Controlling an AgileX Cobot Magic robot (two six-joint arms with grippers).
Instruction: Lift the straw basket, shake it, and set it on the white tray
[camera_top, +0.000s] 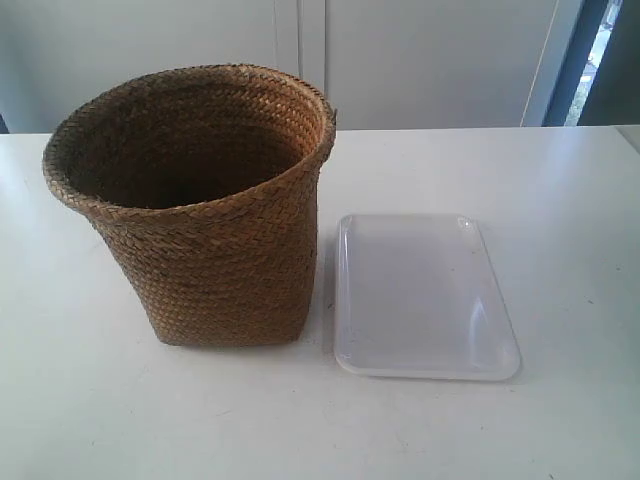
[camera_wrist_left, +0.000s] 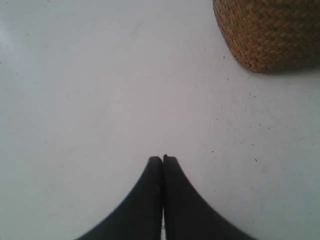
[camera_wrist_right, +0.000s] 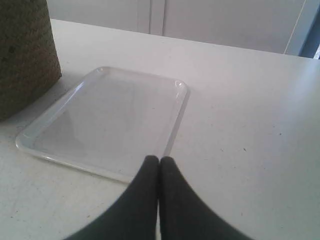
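Basket (camera_top: 215, 230) stands upright on the white surface (camera_top: 560, 200), wide rim up, base flat down. Not on the tray (camera_top: 425, 300). Tray lies flat just beside it, long edge next to the basket's base w/ a thin gap between.

My left gripper (camera_wrist_left: 162, 159): tips pressed together, holding nothing, over bare surface, well apart from the basket's lower corner (camera_wrist_left: 270, 35).

My right gripper (camera_wrist_right: 159, 159): tips together too, nothing held, by the tray's (camera_wrist_right: 107, 117) rim. Can't tell if it touches. Basket wall (camera_wrist_right: 25, 55) sits by the tray's left side.
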